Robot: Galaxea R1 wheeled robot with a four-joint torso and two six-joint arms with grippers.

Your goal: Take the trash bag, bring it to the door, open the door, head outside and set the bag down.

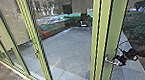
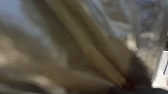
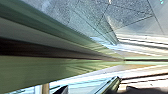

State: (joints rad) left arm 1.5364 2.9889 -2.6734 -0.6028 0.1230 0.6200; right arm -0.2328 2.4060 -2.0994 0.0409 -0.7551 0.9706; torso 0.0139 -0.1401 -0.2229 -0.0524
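My right gripper (image 1: 116, 61) reaches in from the right in the head view, up against the silver handle (image 1: 107, 59) on a green-framed glass door. I cannot tell whether it grips the handle. The green door frame (image 3: 32, 71) runs close across the right wrist view, with a dark seam along it. Creased, partly see-through brownish material, probably the trash bag (image 2: 82, 47), hangs very near the left wrist camera, blurred. A white label-like piece (image 2: 161, 72) stands at its side.
More glass panels with green posts (image 1: 28, 29) stretch to the left, above a brown indoor floor (image 1: 6, 78). Beyond the glass lie grey paving (image 1: 66, 48) and bushes (image 1: 140, 25). Paving tiles (image 3: 85, 17) show past the door frame in the right wrist view.
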